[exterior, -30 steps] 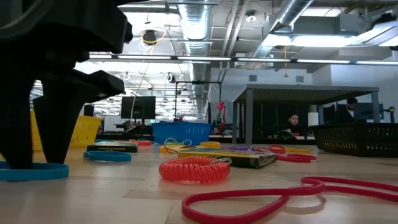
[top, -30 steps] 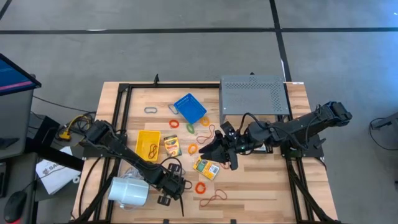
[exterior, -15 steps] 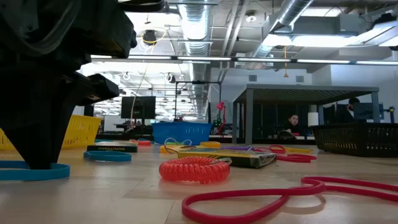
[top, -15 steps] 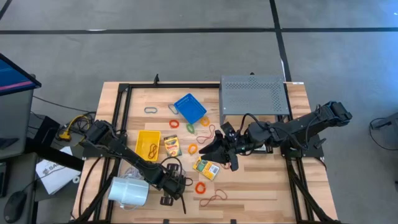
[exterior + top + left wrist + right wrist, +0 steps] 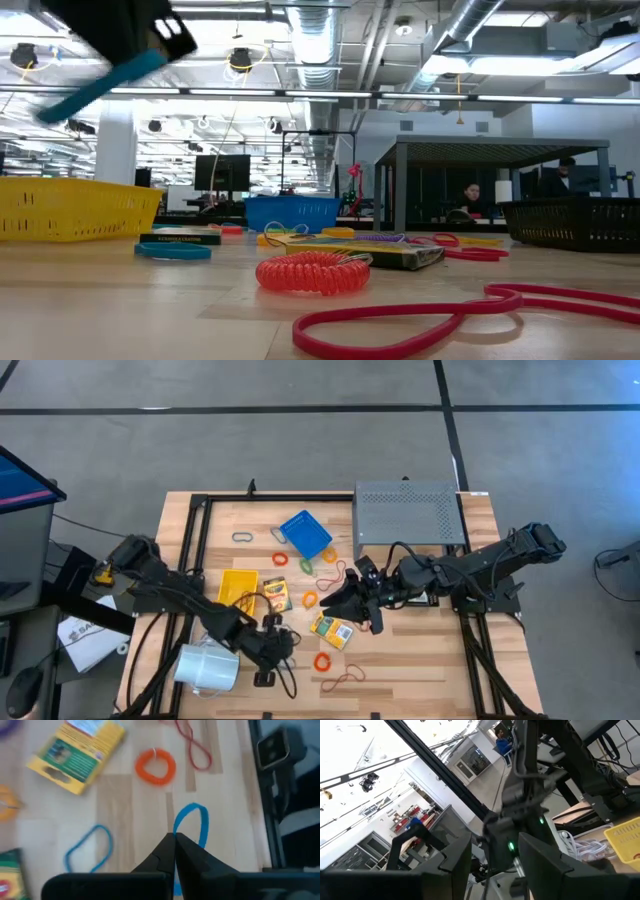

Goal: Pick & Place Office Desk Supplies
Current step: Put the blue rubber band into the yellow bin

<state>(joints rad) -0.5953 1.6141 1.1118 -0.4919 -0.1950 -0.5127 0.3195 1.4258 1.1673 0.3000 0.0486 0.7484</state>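
Observation:
My left gripper is shut on a blue rubber band and hangs above the table's near left part. In the low view the band dangles at the top left. A second blue band lies flat on the wood, as do an orange coiled band and a red band. Two crayon boxes lie near the middle. My right gripper waits open and level above the table's middle, with nothing between its fingers. My left gripper pinches the blue band's rim between its two fingertips, which slant down from above. The rest of the loop sticks out past the fingertips. The band is lifted clear of the table and hangs tilted.
A yellow bin and a blue bin stand toward the far side, with more bands and a grey clip around them. A grey perforated shelf sits at the far right. A white cylinder lies at the near left.
My left gripper stood with its fingers either side of the blue band on the table, shut on it, then rose steeply. The band has come off the wood and now hangs tilted from the fingertips.

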